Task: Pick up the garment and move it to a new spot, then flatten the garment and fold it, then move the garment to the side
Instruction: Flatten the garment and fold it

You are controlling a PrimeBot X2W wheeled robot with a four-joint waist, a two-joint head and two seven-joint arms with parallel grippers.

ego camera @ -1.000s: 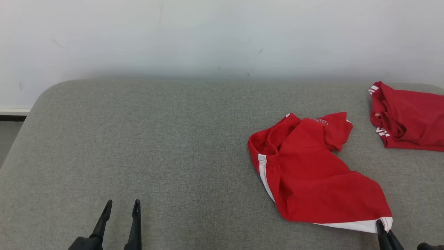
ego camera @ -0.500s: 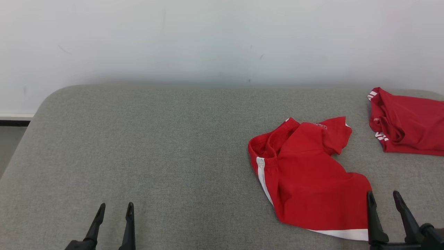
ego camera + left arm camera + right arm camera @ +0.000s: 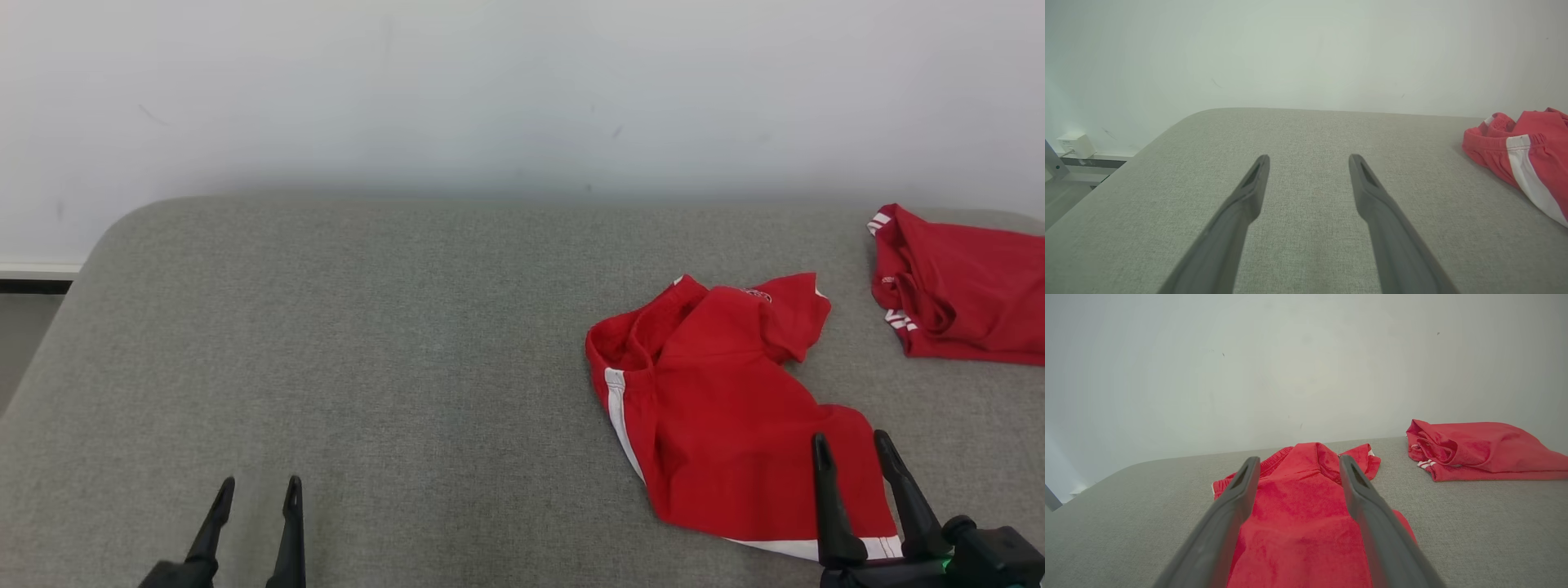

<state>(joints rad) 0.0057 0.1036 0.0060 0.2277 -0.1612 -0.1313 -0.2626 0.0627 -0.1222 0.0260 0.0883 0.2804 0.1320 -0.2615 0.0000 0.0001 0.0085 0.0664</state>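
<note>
Both the left tool (image 3: pixel 260 483) and right tool (image 3: pixel 851 439) are being held spread, the right over the garment (image 3: pixel 718 408), another red garment (image 3: pixel 963 302) lying beyond.

Grey fabric surface (image 3: pixel 367 367): crumpled red garment (image 3: pixel 718 408) right; second red garment (image 3: pixel 963 302) far right.

I read the grey padded table top (image 3: pixel 408 367) as woven cloth: matt, with a fine, even grain. At 4 o'clock in the head view, the crumpled red cloth garment with a white side stripe (image 3: pixel 718 425) looks soft and matt, and faintly fuzzy in the right wrist view. The folded red cloth garment with white stripes (image 3: pixel 963 294) at 3 o'clock looks like the same stuff. The long fingers of the left gripper (image 3: pixel 260 482) and right gripper (image 3: pixel 851 438) look like dark, smooth, matt plastic. The pale wall (image 3: pixel 490 98) at 12 o'clock is matt and lightly scuffed.
</note>
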